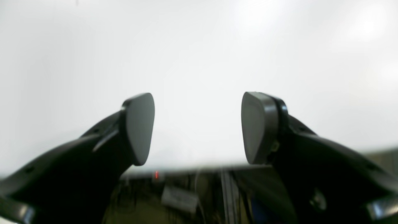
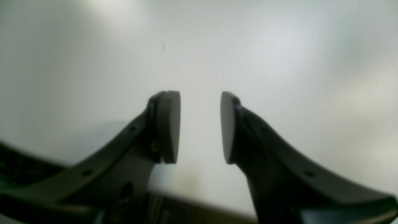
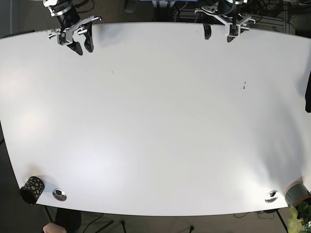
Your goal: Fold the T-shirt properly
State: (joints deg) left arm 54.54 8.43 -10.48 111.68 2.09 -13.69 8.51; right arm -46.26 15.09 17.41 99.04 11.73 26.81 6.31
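Note:
No T-shirt shows on the white table. A dark shape sits at the table's right edge, cut off by the frame; I cannot tell what it is. My left gripper hovers at the far edge, right of middle, open wide and empty; the left wrist view shows it over bare table. My right gripper is at the far left corner, open with a narrower gap and empty; the right wrist view shows it over bare table too.
A black speckled cup stands at the near left corner beside a metal disc. Another metal disc and a grey cylinder are at the near right corner. Cables and frame parts lie beyond the far edge.

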